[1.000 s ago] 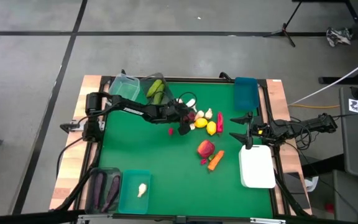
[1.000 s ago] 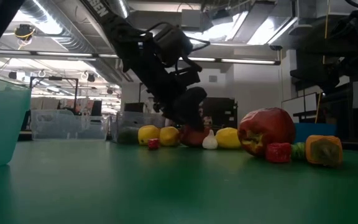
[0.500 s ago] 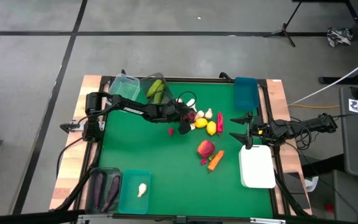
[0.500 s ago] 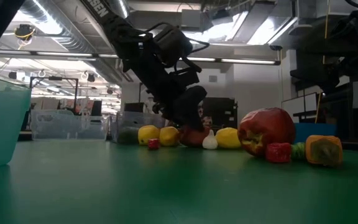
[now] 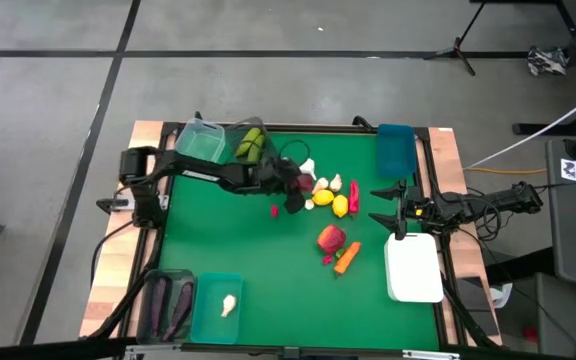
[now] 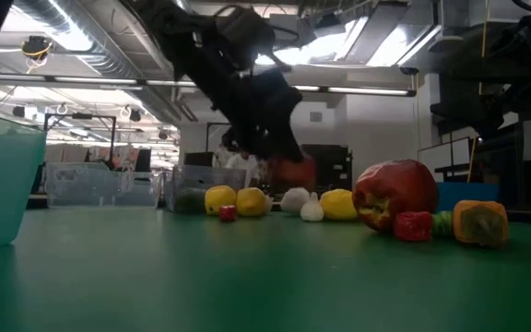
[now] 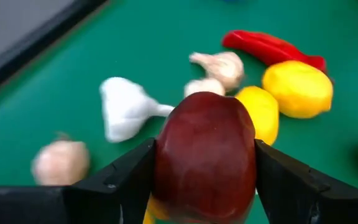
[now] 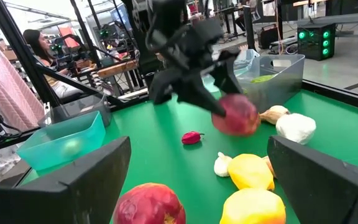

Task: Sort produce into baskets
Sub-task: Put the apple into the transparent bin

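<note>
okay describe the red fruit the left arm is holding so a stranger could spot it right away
On the green table, find the produce pile near the middle. The left gripper holds a dark red fruit lifted above the lemons and garlic; it alone is off the table.

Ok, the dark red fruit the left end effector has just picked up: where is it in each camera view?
High view: the dark red fruit is mostly hidden under the left end effector, left of the lemons.
Low view: lifted off the mat, above the garlic bulb.
Left wrist view: centre foreground, clamped between the fingers.
Right wrist view: mid-frame, off the mat.
Shared landmark: the lemons.
</note>
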`<action>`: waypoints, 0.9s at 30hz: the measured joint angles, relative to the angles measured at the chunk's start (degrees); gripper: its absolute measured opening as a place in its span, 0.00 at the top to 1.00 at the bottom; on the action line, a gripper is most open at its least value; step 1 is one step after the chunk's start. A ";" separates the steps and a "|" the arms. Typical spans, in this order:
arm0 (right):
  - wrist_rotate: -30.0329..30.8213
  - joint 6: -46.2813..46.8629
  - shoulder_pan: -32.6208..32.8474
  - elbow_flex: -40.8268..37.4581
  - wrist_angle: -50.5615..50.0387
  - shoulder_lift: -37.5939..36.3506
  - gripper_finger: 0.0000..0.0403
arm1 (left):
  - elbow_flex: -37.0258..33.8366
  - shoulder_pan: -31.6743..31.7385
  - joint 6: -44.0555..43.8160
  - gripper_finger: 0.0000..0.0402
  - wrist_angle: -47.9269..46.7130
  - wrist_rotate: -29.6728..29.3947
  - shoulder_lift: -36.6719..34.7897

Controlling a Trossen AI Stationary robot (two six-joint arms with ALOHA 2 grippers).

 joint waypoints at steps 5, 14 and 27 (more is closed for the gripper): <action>-0.02 0.00 0.00 -0.01 -0.06 -0.01 0.07 | 0.03 0.32 -0.16 0.41 -6.42 -9.26 -6.13; -0.03 0.02 0.00 -0.02 -0.27 0.00 0.07 | -0.17 5.98 -5.55 0.41 -24.28 -20.53 -18.23; -0.02 0.00 0.00 -0.02 -0.31 0.00 0.07 | -10.11 23.99 -8.99 0.41 -30.49 -21.17 -31.04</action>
